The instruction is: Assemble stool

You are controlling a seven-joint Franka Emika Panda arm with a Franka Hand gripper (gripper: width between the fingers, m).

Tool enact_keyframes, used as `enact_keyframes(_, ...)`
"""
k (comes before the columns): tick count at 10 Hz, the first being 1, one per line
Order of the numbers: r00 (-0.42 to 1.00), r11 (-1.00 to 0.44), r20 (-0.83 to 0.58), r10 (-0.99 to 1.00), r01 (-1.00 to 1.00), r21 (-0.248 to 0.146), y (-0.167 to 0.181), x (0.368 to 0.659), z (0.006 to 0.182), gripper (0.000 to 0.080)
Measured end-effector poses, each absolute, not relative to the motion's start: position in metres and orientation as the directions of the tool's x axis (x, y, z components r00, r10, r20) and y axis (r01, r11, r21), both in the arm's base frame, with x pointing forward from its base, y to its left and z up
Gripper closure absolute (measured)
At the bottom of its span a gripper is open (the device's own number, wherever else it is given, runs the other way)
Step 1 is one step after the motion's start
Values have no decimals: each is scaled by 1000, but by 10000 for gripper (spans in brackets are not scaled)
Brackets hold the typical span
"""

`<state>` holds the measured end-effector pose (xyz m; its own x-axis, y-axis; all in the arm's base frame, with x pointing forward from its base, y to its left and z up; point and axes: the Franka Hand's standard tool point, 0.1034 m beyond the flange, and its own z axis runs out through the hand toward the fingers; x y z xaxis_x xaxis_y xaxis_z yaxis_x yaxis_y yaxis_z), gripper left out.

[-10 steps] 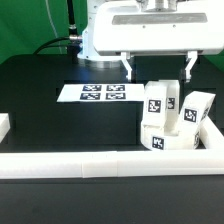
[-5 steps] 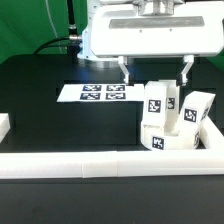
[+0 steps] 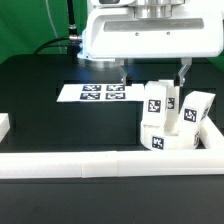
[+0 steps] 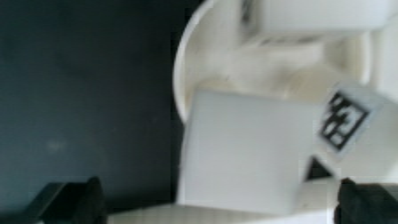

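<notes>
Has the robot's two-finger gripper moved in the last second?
Yes. The gripper, jaws open, has come lower and shifted slightly toward the exterior view's left. One fingertip now appears close to the far edge of the flat white marker board.

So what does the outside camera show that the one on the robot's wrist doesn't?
Only the exterior view: the arm's white body and the marker board. Only the wrist view: a close look down at what seems to be the round seat, with its curved edge. Both: a tagged leg, the open fingers, holding nothing, and the black table.
</notes>
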<state>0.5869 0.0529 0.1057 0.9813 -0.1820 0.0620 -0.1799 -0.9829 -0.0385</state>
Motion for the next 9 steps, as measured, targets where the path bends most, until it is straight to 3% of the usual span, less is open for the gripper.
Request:
enact_keyframes(6,981,-989,121,-151,-149,-21,42,596,96,151)
enact_keyframes(7,980,-988,126,-155,-154,-18,43,594,92,291)
enact_keyframes(8,980,-988,124,-156,-155,-19,44,593,91,291)
enact_keyframes(9,980,-988,124,-156,-155,-19,44,593,91,429)
